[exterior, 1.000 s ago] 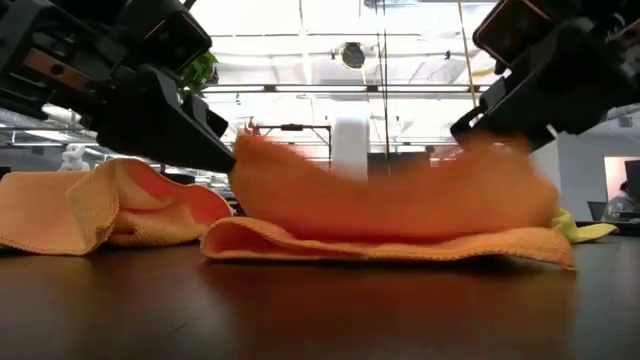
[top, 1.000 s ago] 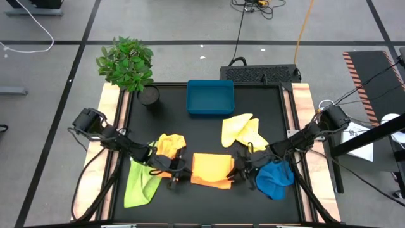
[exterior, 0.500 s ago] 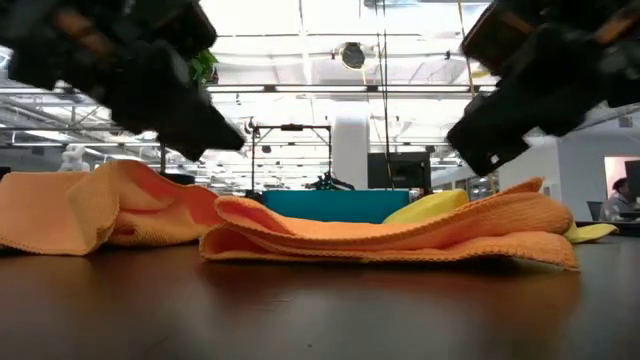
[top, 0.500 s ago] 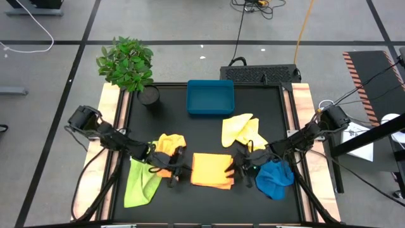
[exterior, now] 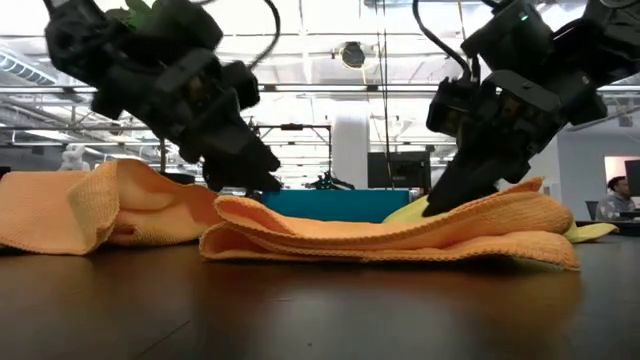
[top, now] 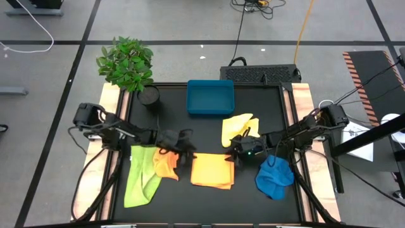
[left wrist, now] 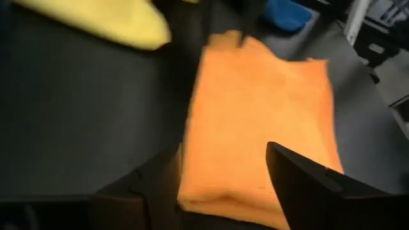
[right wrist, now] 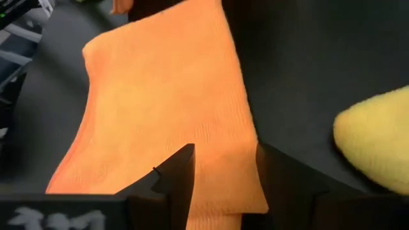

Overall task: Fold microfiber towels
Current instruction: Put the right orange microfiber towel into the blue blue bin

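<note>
Where pincers part, folded orange towel

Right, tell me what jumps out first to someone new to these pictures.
The folded orange towel lies flat at the table's front middle, with the left gripper and right gripper open and empty just above its far corners. Around it lie bright cloths: the lime green towel front left, the blue towel front right, and the pale yellow towel behind.

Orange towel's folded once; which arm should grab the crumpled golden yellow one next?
Probably left. The left gripper, open and empty, hovers beside the golden yellow towel. The right gripper, also open, sits across the folded orange towel, near the pale yellow towel.
</note>
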